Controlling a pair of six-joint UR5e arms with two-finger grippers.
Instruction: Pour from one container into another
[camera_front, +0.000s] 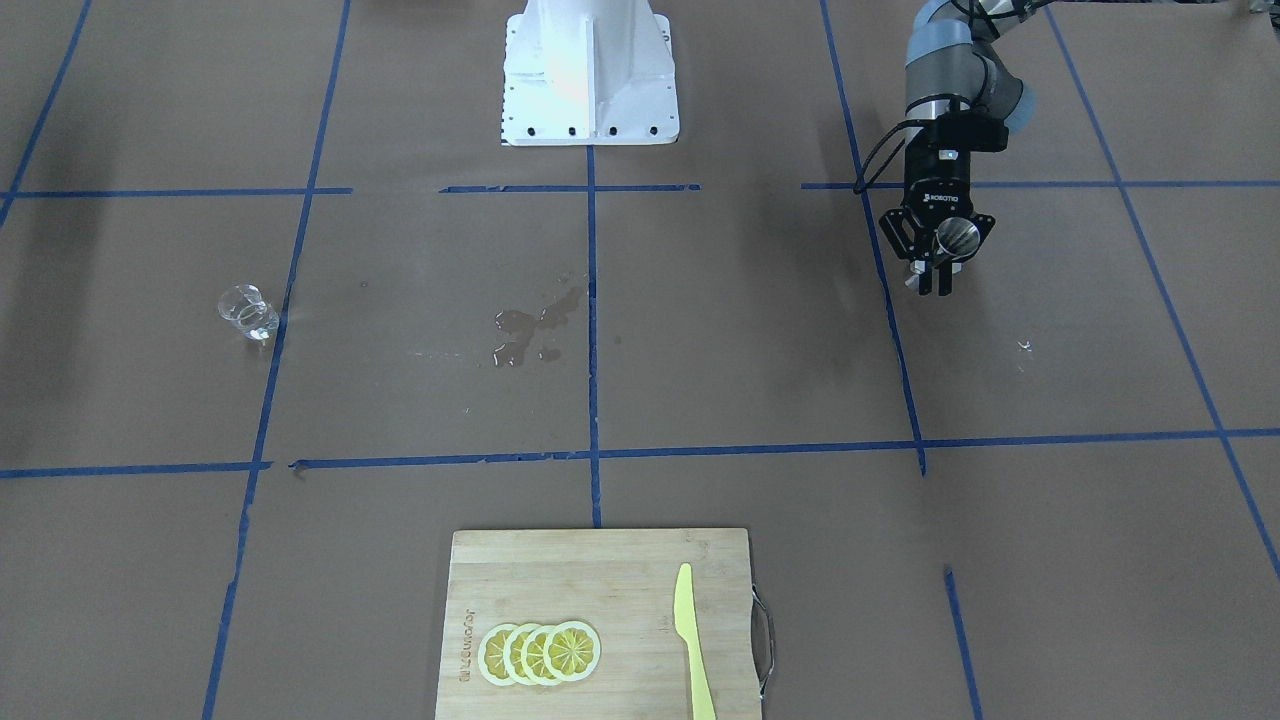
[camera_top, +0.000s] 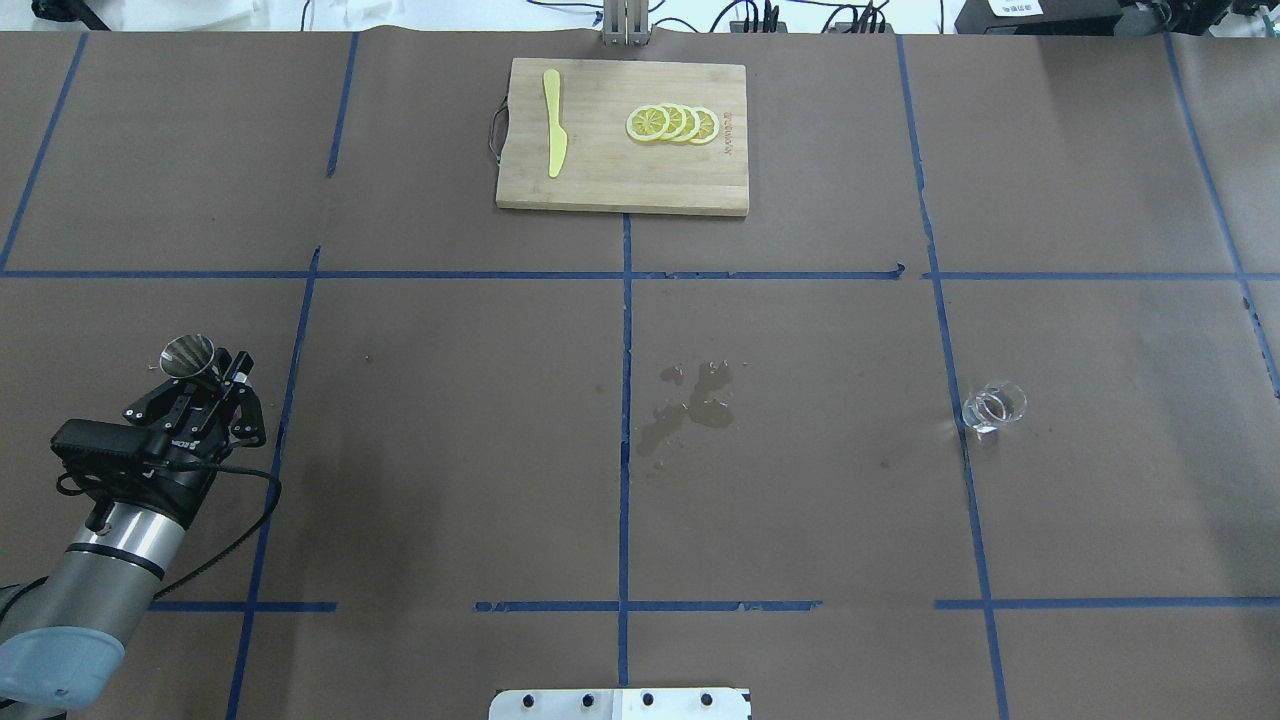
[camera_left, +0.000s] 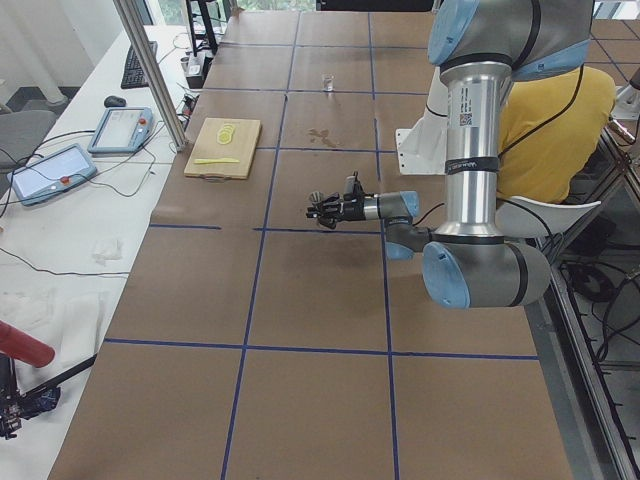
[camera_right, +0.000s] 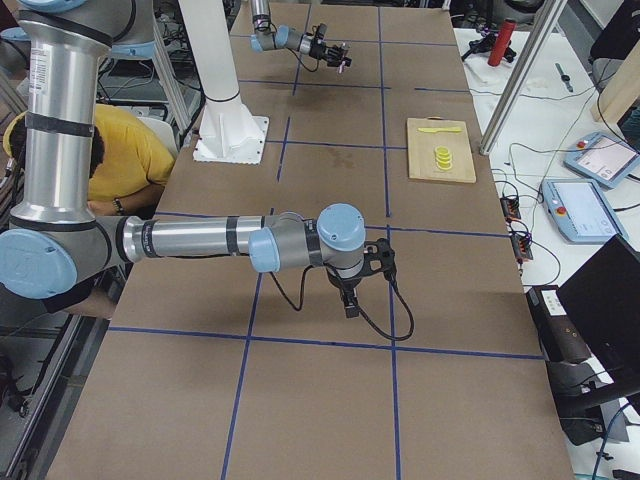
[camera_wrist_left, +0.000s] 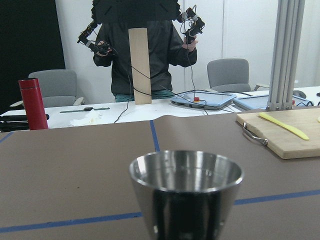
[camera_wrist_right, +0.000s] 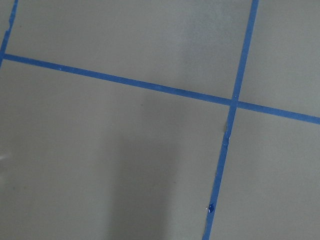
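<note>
Steel jigger (camera_front: 957, 237) - just one - sits clamped between the fingers of the L gripper (camera_front: 938, 280), upright w/ mouth up, on the robot's left side of the table (camera_front: 1080, 330). The wrist view shows its shiny rim close up; contents can't be made out. One clear glass cup (camera_front: 247, 310) rests on the brown paper far over on the robot's right side, just beside a blue tape line, well apart from the jigger. Whether it stands upright or lies tipped is unclear. Between the two, near the table's centre line, one wet patch (camera_front: 530, 335) darkens the paper. At the operators' edge lies one wooden cutting board (camera_front: 600, 580) carrying four overlapping lemon slices (camera_front: 540, 652) and one yellow knife (camera_front: 688, 640), slices and knife apart. R gripper (camera_right: 350, 308) shows only in the side view - pointing down over bare paper, nothing seen in it, and whether its fingers are spread or closed can't be told.
</note>
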